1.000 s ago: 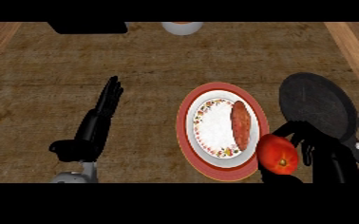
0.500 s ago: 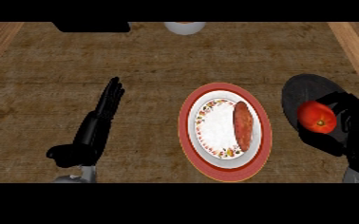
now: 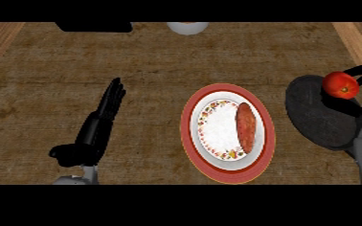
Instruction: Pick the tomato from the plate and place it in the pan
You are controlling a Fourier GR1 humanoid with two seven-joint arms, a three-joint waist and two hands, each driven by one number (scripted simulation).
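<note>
Red tomato point(image 3: 341, 85), one pan point(image 3: 320, 110)

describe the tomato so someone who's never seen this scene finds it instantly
Start at the red-rimmed round plate in the middle of the brown counter, then move right to the dark round pan near the view's edge. The small glossy red tomato sits at the pan's upper right; unlike the long reddish-brown food on the plate, it is round and bright.

Brown woodgrain table point(image 3: 176, 67) filling nearly the whole view (grain running left to right). Lighter wood strips at both far corners. Dark box point(image 3: 94, 27) and pale bowl point(image 3: 187, 27) at far edge.
</note>
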